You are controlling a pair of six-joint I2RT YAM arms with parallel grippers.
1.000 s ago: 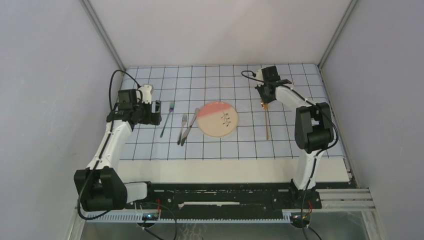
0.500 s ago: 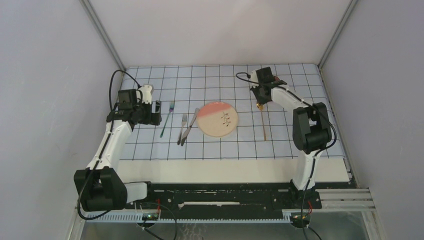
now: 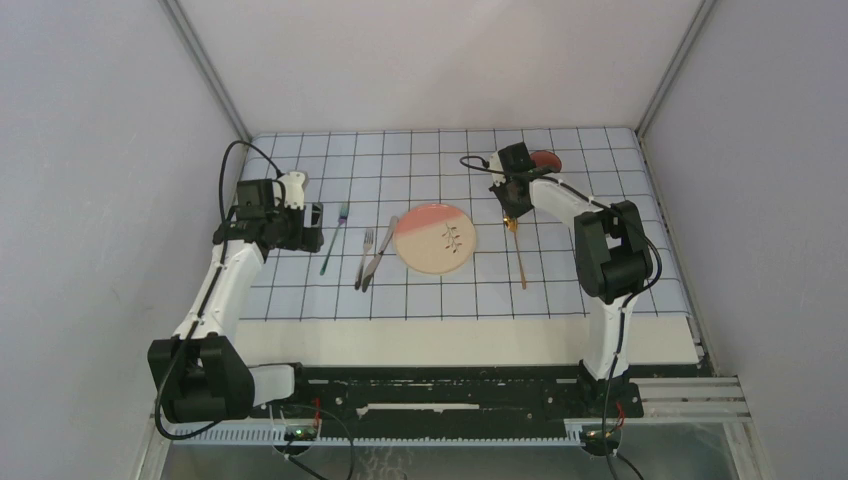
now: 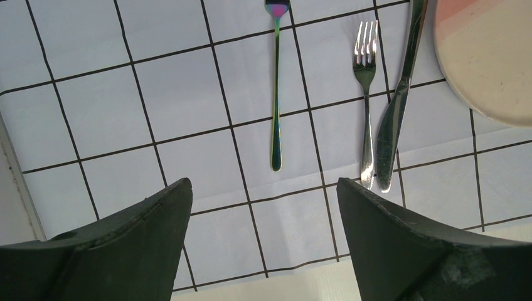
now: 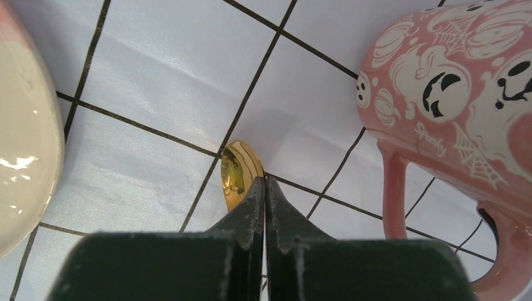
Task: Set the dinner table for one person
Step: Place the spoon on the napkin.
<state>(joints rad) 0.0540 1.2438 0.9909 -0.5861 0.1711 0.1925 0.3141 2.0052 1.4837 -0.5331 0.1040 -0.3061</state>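
Observation:
On the cream dinner table [image 3: 450,335] lies a gridded cloth [image 3: 600,290]. A pink-and-cream plate [image 3: 436,238] sits at its middle. Left of the plate are a knife [image 3: 379,253], a silver fork [image 3: 366,255] and an iridescent utensil [image 3: 333,240]. A gold spoon [image 3: 518,250] lies right of the plate. My right gripper [image 3: 510,197] is shut, its tips down against the spoon's bowl [image 5: 238,166]; the bowl's edge is pinched between the jaws. My left gripper [image 3: 312,225] hovers open and empty, left of the iridescent utensil [image 4: 276,94].
A pink mug [image 3: 545,160] with ghost and pumpkin drawings stands just behind my right gripper [image 5: 265,179], its handle [image 5: 392,188] close to the fingers. The cloth's near edge [image 4: 301,269] runs in front of my left gripper [image 4: 263,183]. Grey walls enclose the table.
My right gripper has slid left toward the plate, and the gold spoon has moved left with it. The pink mug now shows behind the arm. The left arm has stayed still.

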